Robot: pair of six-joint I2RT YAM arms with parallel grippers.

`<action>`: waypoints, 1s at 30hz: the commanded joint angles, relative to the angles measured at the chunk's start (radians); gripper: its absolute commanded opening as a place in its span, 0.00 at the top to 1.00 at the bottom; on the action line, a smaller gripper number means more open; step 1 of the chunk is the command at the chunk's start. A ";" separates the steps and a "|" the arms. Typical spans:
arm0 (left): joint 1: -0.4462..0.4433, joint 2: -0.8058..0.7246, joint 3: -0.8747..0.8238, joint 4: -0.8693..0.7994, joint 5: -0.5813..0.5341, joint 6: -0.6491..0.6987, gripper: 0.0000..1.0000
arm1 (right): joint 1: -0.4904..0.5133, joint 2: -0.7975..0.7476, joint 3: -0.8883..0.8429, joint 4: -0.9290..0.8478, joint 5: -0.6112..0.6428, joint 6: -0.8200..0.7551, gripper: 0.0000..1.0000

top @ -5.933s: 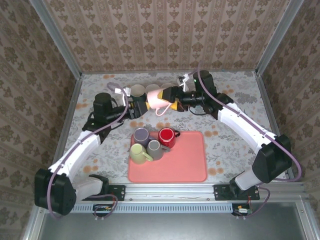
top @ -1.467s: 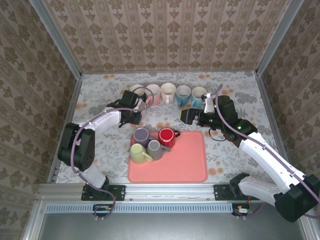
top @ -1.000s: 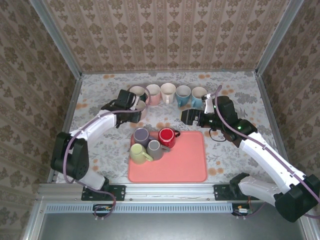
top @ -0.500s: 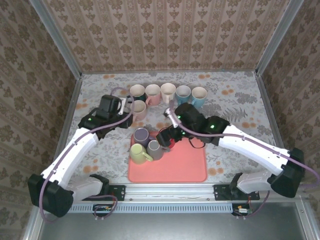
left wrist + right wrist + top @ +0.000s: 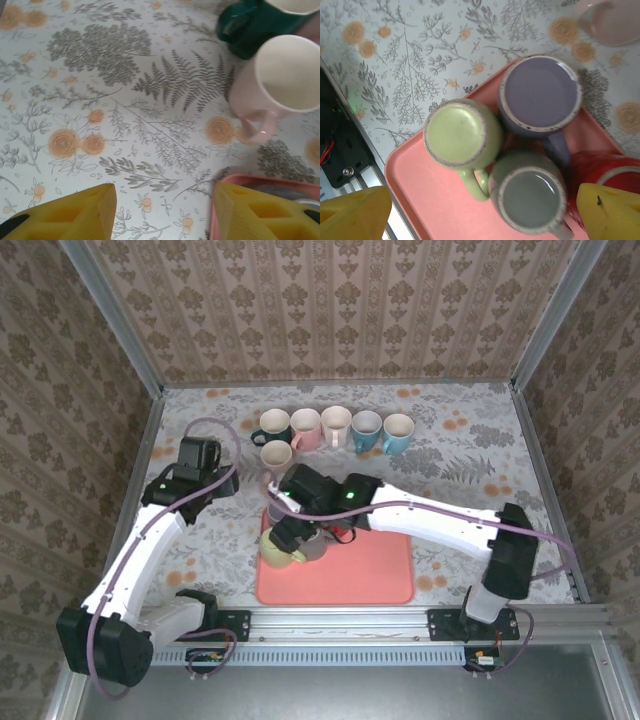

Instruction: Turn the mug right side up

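Looking down on the floral table (image 5: 480,440), boxed in by damask-papered walls (image 5: 330,310) and a metal frame (image 5: 118,328) — the pink tray (image 5: 385,570) sits at the near edge. On it the green mug (image 5: 462,132), purple mug (image 5: 540,95) and grey mug (image 5: 530,192) stand bottom-up, touching. My right gripper (image 5: 480,215) hangs over them, fingers spread wide, holding nothing. My left gripper (image 5: 162,210) is parted and empty too — over bare cloth, near an upright pink mug (image 5: 280,85).
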 commanded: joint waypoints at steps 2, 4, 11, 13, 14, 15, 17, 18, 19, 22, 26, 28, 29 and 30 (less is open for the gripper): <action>0.043 -0.082 -0.035 0.015 -0.066 -0.086 0.45 | 0.020 0.103 0.113 -0.100 0.044 0.033 0.06; 0.044 -0.092 -0.032 -0.002 -0.108 -0.103 0.45 | 0.024 0.151 0.160 -0.116 0.035 0.038 0.07; 0.042 -0.094 -0.025 -0.011 -0.112 -0.119 0.45 | 0.042 0.290 0.302 -0.195 0.017 0.053 0.11; 0.041 -0.095 -0.026 -0.010 -0.111 -0.124 0.45 | 0.048 0.310 0.324 -0.215 0.018 0.057 0.12; 0.041 -0.095 -0.025 -0.010 -0.107 -0.124 0.45 | 0.051 0.317 0.324 -0.219 0.019 0.058 0.12; 0.040 -0.094 -0.025 -0.009 -0.103 -0.124 0.45 | 0.054 0.319 0.324 -0.223 0.021 0.058 0.12; 0.036 -0.093 -0.026 0.000 -0.088 -0.119 0.45 | 0.057 0.330 0.324 -0.231 0.027 0.057 0.12; 0.034 -0.094 -0.026 0.000 -0.086 -0.118 0.45 | 0.058 0.335 0.324 -0.235 0.030 0.057 0.12; 0.034 -0.094 -0.026 0.001 -0.087 -0.118 0.44 | 0.059 0.337 0.322 -0.237 0.033 0.057 0.12; 0.031 -0.095 -0.024 -0.001 -0.095 -0.113 0.45 | 0.063 0.346 0.323 -0.239 0.035 0.051 0.13; 0.029 -0.099 -0.026 -0.001 -0.099 -0.110 0.45 | 0.069 0.363 0.335 -0.243 0.031 0.038 0.16; 0.029 -0.101 -0.026 0.000 -0.101 -0.108 0.45 | 0.072 0.378 0.351 -0.255 0.033 0.031 0.18; 0.028 -0.102 -0.027 -0.001 -0.103 -0.109 0.45 | 0.074 0.386 0.359 -0.262 0.034 0.026 0.19; 0.027 -0.105 -0.026 0.000 -0.107 -0.107 0.45 | 0.077 0.391 0.365 -0.265 0.035 0.022 0.20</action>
